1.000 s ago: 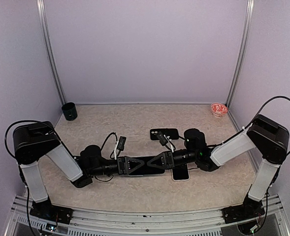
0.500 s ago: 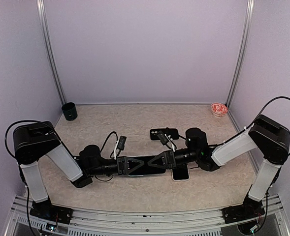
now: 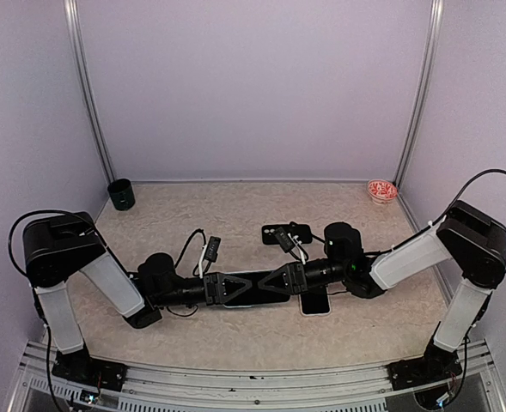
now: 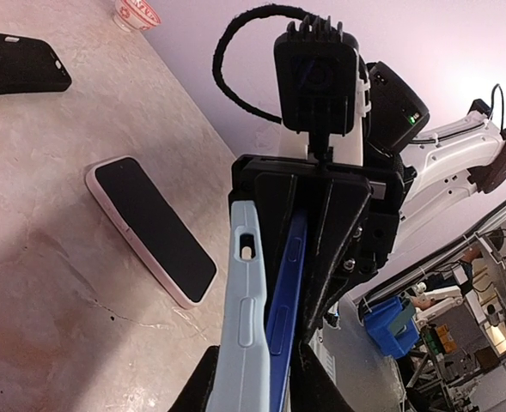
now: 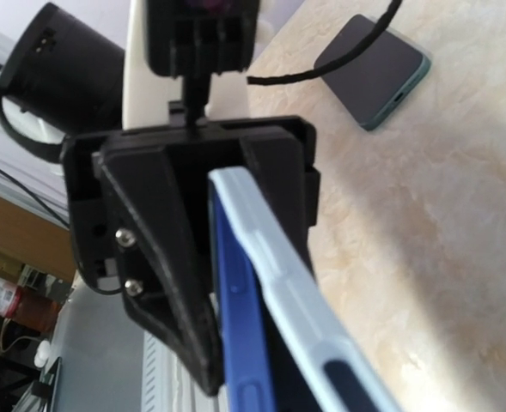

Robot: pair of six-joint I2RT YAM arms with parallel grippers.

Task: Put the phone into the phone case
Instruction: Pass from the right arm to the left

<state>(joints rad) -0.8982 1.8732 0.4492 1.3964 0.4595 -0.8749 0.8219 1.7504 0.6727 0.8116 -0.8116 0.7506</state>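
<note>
Jaws of my left gripper (image 3: 231, 289) and right gripper (image 3: 274, 281) are clenching opposite ends of the blue phone (image 4: 285, 292) and pale phone case (image 4: 246, 292).

From my overhead view, the left gripper (image 3: 227, 289) and right gripper (image 3: 274, 281) meet nose to nose at the centre of the frame, over the table (image 3: 235, 215). In the left wrist view the phone case (image 4: 242, 318) stands on edge left of the phone (image 4: 285, 292), the two touching. A second phone (image 3: 315, 303) lies flat just lower right of centre, beside the right gripper. A spare case (image 3: 285, 233) lies behind it. A cup (image 3: 121, 195) sits in the table's far left corner and a bowl (image 3: 381, 190) in its far right.
</note>
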